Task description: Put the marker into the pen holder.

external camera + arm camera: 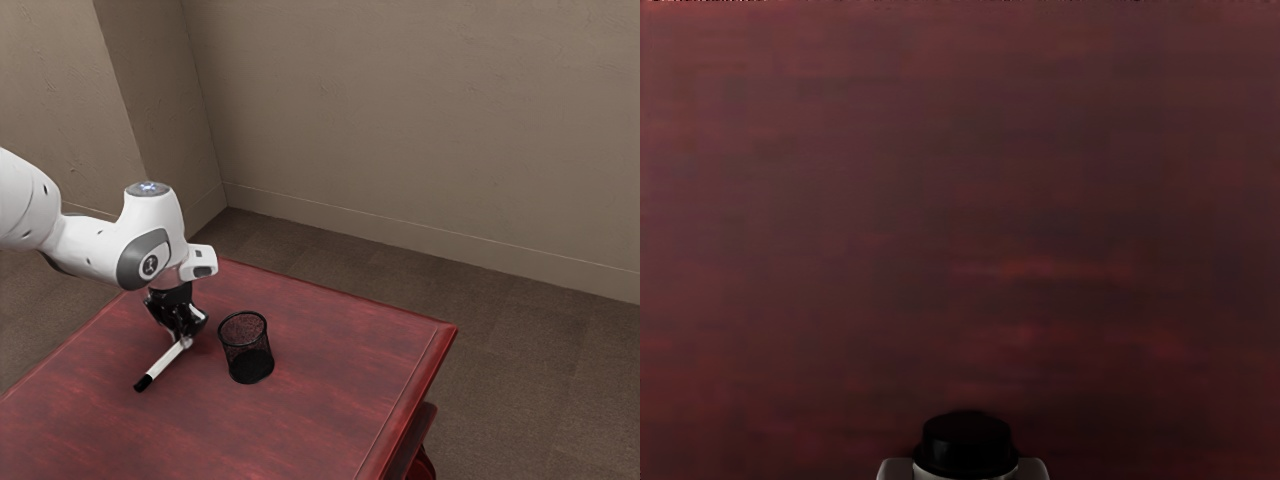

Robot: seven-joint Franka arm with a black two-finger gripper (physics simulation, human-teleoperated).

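Exterior view, pen holder point(250, 367), wrist view, gripped marker point(967, 445)

The exterior view looks from the side of the arm point(90, 245), set back and raised, slanting down across the tabletop point(330, 410) toward the walls point(410, 130) and floor point(550, 350); the arm enters from that view's left. The wrist view looks from just above the end effector point(186, 338), much nearer and facing the tabletop's red surface, with the marker point(165, 363) close at its lower edge. Both views share part of the tabletop and the marker
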